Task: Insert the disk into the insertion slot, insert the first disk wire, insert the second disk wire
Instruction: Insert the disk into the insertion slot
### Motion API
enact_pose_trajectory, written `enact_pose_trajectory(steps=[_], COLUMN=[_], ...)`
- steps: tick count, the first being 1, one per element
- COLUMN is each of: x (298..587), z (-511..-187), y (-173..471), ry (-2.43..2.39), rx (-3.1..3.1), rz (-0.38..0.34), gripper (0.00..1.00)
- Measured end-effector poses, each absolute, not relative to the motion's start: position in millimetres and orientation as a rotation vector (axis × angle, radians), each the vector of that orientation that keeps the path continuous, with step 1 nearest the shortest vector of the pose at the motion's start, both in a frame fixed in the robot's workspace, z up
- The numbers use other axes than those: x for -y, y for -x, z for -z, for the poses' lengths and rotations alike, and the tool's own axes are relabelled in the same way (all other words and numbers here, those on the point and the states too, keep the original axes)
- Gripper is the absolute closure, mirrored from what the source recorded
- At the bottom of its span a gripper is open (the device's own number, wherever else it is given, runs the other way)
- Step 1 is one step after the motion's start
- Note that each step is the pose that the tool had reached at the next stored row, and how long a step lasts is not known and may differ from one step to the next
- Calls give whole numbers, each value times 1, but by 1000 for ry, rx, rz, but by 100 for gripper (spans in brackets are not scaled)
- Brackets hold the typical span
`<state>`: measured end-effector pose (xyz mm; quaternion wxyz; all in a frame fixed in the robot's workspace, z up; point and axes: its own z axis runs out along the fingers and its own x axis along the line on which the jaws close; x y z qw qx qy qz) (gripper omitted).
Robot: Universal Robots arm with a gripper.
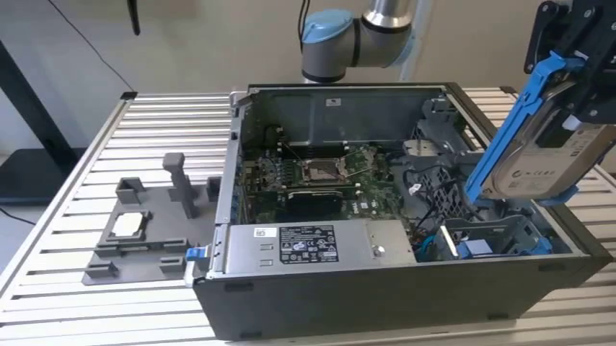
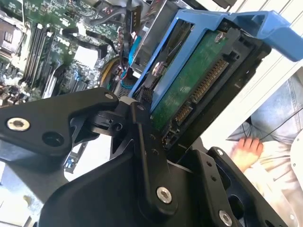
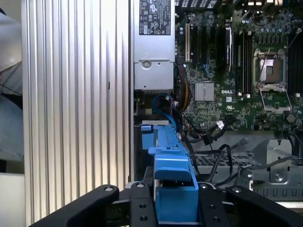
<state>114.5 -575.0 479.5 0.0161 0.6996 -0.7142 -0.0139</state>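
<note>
I hold the disk (image 1: 537, 155) w/ tool (image 1: 578, 94) clenched, long axis steep; insertion slot (image 1: 486, 241) is below its lower end.

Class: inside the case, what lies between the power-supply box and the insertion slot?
A tangle of blue and yellow cables, shown in the first wrist view.

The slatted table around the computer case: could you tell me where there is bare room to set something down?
Bare slats lie beyond the grey jig, on the exterior view's left. Inside the case it is crowded with cables.
</note>
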Motion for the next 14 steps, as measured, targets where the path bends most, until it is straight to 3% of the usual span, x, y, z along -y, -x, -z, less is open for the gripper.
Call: enact_pose_trajectory(steps=[14], x=[575], z=[-455], y=[-121], ry=[-2177], rx=[2219], rz=[43], gripper=[67])
